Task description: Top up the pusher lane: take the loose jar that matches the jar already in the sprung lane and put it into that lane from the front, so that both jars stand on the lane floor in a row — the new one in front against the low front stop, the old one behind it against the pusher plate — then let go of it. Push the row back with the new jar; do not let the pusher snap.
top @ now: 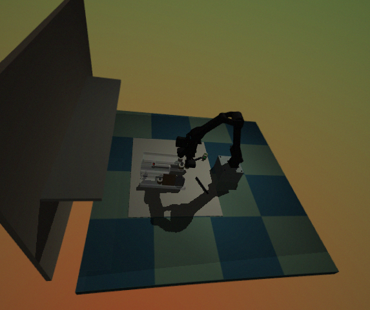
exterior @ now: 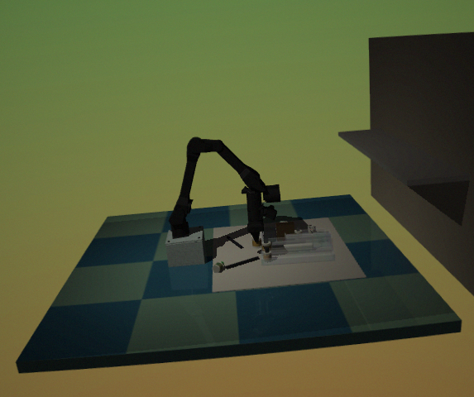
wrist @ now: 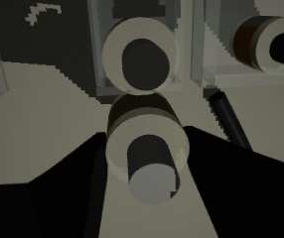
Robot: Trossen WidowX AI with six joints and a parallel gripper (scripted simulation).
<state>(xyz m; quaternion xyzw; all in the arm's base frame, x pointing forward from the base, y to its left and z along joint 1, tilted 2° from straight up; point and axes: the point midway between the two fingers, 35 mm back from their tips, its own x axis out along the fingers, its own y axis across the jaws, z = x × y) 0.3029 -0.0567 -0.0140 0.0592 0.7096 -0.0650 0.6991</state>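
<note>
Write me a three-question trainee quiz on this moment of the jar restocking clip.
1. True or false: the gripper is shut on a cream jar.
2. In the wrist view, the held jar sits directly in front of: A) the jar with the brown band, B) the cream jar in the lane, C) the black rod.
3. Fill in: the black rod lying on the mat's near side in the exterior view is ____ the gripper's grasp.

Key: 1 true; 2 B; 3 outside.
</note>
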